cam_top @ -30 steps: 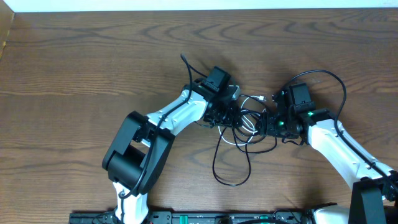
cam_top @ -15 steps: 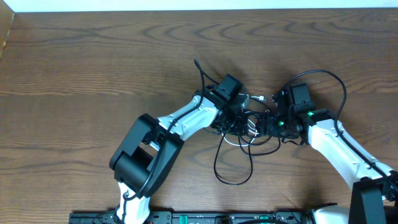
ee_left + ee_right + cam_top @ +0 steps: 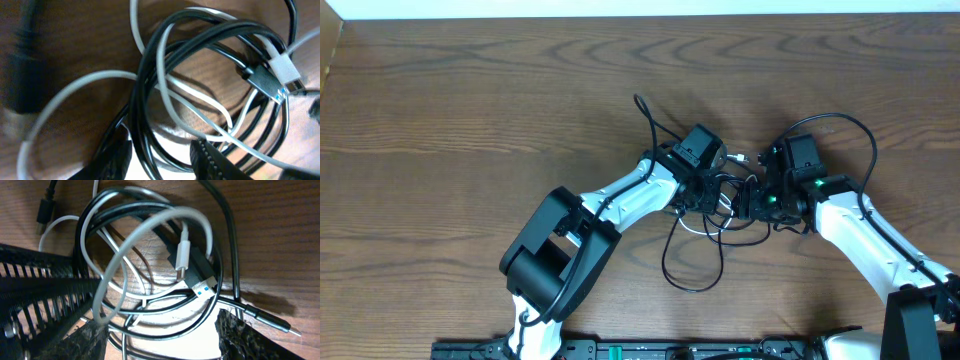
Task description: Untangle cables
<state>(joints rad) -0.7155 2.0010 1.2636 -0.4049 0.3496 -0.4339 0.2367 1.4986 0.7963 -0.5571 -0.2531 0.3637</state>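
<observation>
The cables (image 3: 725, 196) lie tangled at the table's middle, between my two grippers, and one black loop (image 3: 692, 287) trails toward the front. My left gripper (image 3: 708, 190) is on the tangle's left side. In the left wrist view its jaws (image 3: 162, 162) stand apart around black strands (image 3: 150, 100), with a visible gap on the right. The white cable (image 3: 65, 87) curls through them, and its white plug (image 3: 285, 67) lies at the right. My right gripper (image 3: 160, 340) is open wide, straddling black strands (image 3: 227, 240) and the white cable (image 3: 150, 222).
The wooden table (image 3: 470, 120) stretches wide to the left and back. The right arm's own thick black wire (image 3: 865, 140) arcs behind its wrist. A loose black plug (image 3: 44, 210) lies beside the tangle. The left gripper's ribbed body (image 3: 35, 280) crowds the right wrist view.
My left arm has slid to the right, deeper into the tangle, and its jaws have narrowed a little. The front black loop shifted slightly. The right arm stayed put.
</observation>
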